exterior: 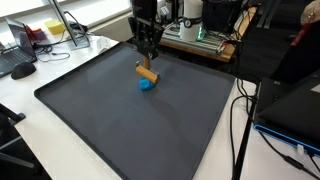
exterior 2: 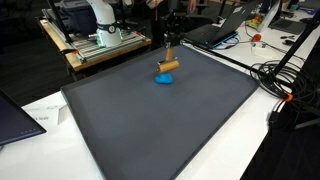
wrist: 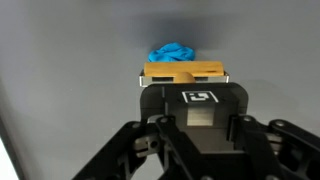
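Note:
A small wooden roller [exterior: 147, 71] [exterior 2: 168, 67] hangs slightly tilted, just above the dark grey mat [exterior: 120, 120] [exterior 2: 150, 125], in both exterior views. My gripper [exterior: 148, 58] [exterior 2: 170, 55] comes down from above and is shut on the handle of the wooden roller. A crumpled blue object [exterior: 146, 85] [exterior 2: 165, 79] lies on the mat right beside the roller. I cannot tell whether the two touch. In the wrist view the wooden roller [wrist: 184, 72] sits at the tip of my gripper [wrist: 184, 82], with the blue object [wrist: 172, 52] just beyond it.
An equipment rack [exterior 2: 95, 40] stands behind the mat. Black cables [exterior: 240, 120] [exterior 2: 285, 75] run along one side of the table. A dark laptop [exterior: 295, 110] and another laptop [exterior 2: 215, 30] sit off the mat. A keyboard and mouse [exterior: 20, 68] lie at a corner.

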You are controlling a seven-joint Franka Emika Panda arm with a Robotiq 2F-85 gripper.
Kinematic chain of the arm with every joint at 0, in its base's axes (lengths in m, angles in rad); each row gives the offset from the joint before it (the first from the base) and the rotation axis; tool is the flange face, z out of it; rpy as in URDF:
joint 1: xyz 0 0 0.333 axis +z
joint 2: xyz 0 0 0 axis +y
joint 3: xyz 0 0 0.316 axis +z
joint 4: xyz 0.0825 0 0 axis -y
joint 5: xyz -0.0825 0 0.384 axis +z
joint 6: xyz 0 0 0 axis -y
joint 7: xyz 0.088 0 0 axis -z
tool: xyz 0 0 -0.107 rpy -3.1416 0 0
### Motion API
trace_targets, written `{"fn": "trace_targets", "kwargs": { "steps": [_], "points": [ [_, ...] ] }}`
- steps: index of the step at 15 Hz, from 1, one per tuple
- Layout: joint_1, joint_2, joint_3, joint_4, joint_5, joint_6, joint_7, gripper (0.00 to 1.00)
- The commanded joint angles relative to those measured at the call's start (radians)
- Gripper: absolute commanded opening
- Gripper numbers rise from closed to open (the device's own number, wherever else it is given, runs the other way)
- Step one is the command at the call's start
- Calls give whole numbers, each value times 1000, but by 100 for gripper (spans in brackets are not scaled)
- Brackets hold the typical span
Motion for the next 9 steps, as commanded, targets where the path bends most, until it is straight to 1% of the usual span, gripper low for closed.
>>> {"fn": "trace_targets", "kwargs": {
  "steps": [1, 5, 9],
  "points": [
    [13, 30, -34, 40, 68, -27, -93, 22],
    [7, 53, -54, 39, 103, -4, -159, 22],
    [-4, 62, -74, 20, 122, 58, -225, 22]
  ]
}}
